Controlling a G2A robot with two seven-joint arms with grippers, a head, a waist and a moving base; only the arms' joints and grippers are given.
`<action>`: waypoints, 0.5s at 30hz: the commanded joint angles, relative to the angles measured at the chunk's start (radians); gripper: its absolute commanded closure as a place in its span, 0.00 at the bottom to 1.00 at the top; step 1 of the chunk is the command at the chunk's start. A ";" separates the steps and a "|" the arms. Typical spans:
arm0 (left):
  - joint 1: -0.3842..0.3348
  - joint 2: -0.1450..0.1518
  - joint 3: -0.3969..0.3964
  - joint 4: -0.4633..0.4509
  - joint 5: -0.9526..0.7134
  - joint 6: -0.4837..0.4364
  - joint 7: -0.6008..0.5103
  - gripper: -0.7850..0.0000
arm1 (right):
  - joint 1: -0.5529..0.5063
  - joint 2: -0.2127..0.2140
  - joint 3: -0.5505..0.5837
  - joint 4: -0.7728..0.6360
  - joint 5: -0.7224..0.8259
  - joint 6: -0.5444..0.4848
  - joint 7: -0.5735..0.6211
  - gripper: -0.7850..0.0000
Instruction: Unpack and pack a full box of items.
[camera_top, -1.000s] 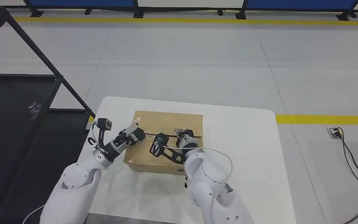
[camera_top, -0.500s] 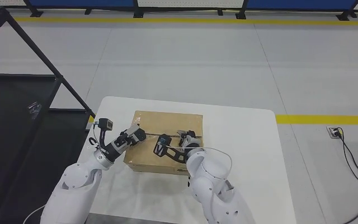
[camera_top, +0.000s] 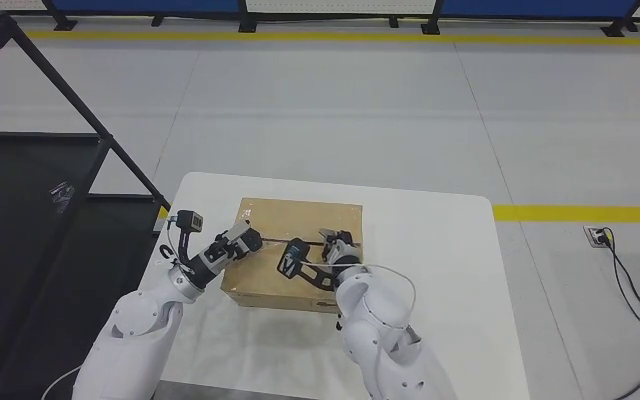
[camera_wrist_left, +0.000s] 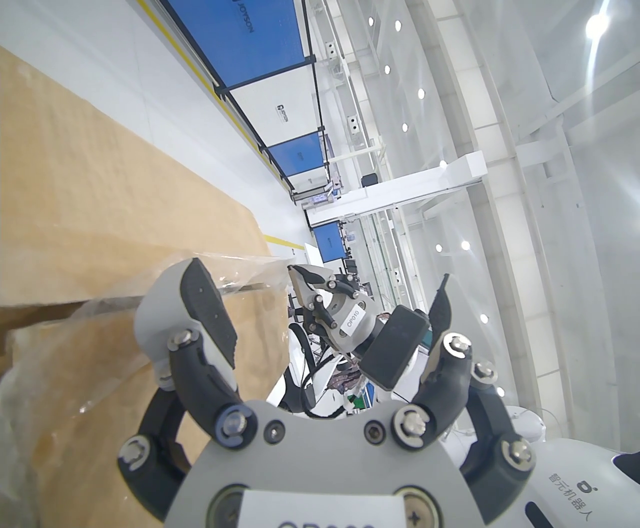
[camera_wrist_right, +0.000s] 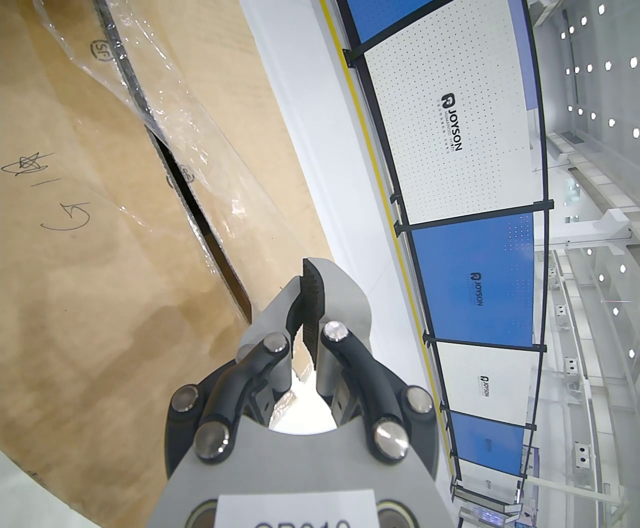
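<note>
A brown cardboard box (camera_top: 300, 215) lies on the white table (camera_top: 430, 260), its top flaps down and loose clear tape (camera_wrist_right: 165, 100) peeling along the seam. A dark slit (camera_wrist_right: 200, 235) shows between the flaps. My left gripper (camera_top: 245, 240) is at the box's left side near the top edge, open, with nothing between its pads (camera_wrist_left: 207, 310). My right gripper (camera_top: 337, 241) hovers over the right part of the box top, near the seam's end. In the right wrist view its fingertips (camera_wrist_right: 310, 285) are pressed together and hold nothing I can see. The left wrist view shows the box (camera_wrist_left: 75, 175) and the right gripper (camera_wrist_left: 306, 286) beyond it.
A black metal frame with dark panels (camera_top: 60, 200) stands close to the table's left side. The table surface right of the box is bare white. A yellow line (camera_top: 565, 212) runs on the floor past the table's right edge.
The right gripper has shifted a little to the right over the box top. The left arm has stayed still.
</note>
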 joint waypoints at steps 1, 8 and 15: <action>0.000 0.000 0.000 0.001 0.000 -0.002 0.000 0.00 | -0.003 0.001 0.006 -0.004 0.020 -0.001 -0.038 1.00; -0.003 0.000 0.000 0.005 0.001 0.000 -0.003 0.00 | -0.005 0.001 0.086 -0.009 0.225 -0.043 -0.079 1.00; -0.007 0.000 0.001 0.010 -0.002 -0.003 -0.006 0.00 | 0.036 -0.005 0.164 0.037 0.554 -0.138 -0.075 1.00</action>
